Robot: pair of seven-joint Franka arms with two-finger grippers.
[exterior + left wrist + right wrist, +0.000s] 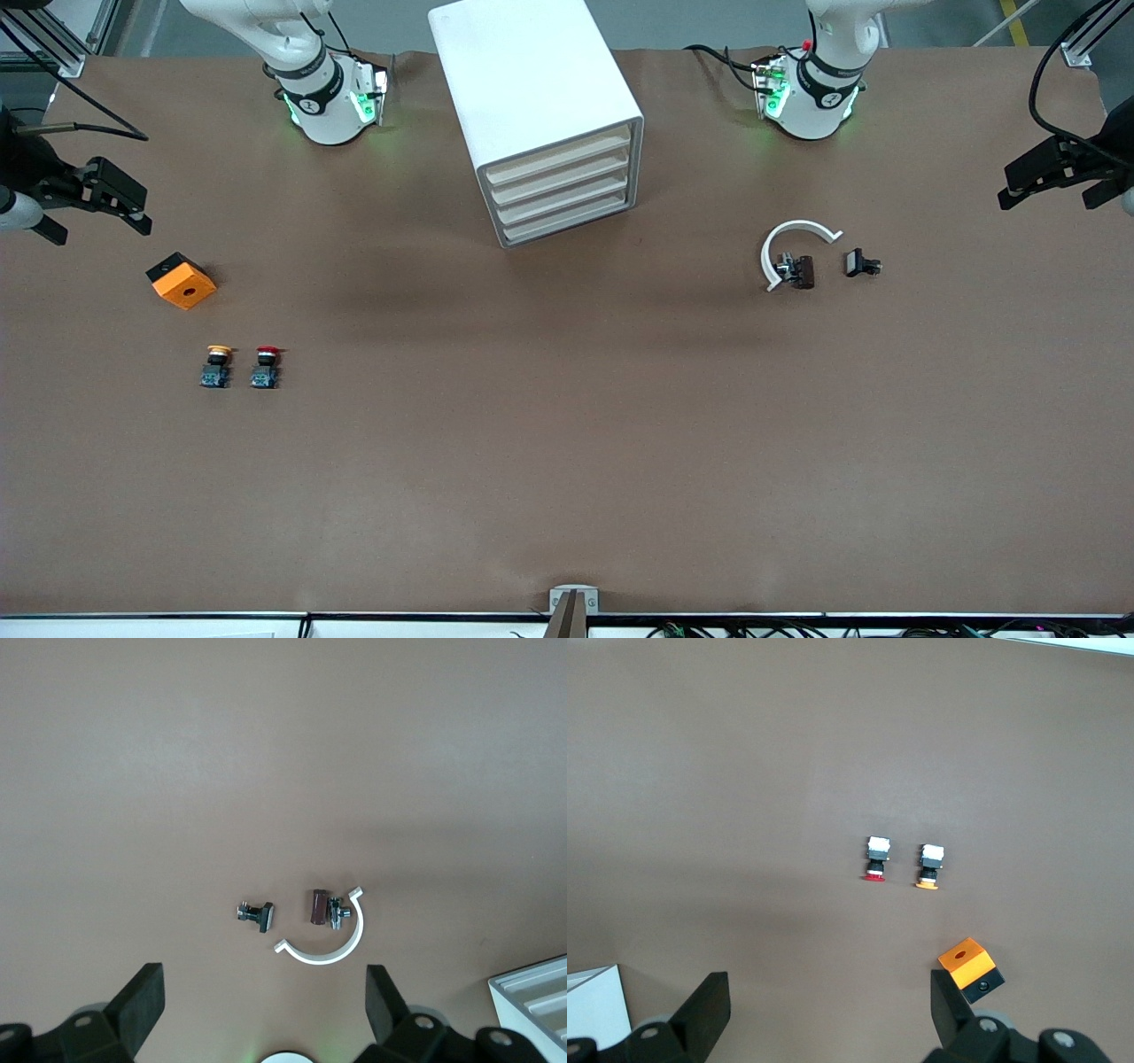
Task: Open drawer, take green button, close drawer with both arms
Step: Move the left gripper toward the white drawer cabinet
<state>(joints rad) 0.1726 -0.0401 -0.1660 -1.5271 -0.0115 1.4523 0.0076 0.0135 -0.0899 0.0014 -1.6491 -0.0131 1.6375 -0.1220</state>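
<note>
The drawer [567, 188], like its three neighbours, sits pushed shut in the white cabinet [532, 97] between the arm bases. Both arms wait. The left gripper [1063, 182] hangs wide open at its table end, the right gripper [106, 199] likewise. A white curved clip [788, 235] lies near the left arm; the orange block [182, 282], yellow-capped button [216, 365] and red-capped button [265, 365] lie near the right.

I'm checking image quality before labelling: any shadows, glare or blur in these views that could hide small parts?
Front view: even light, soft broad shadows by the cabinet, green glow at both arm bases, the small buttons readable. Left wrist view: the clamp is sharp, the dark fingers close and soft. Right wrist view: no glare, the orange block crisp.
</note>
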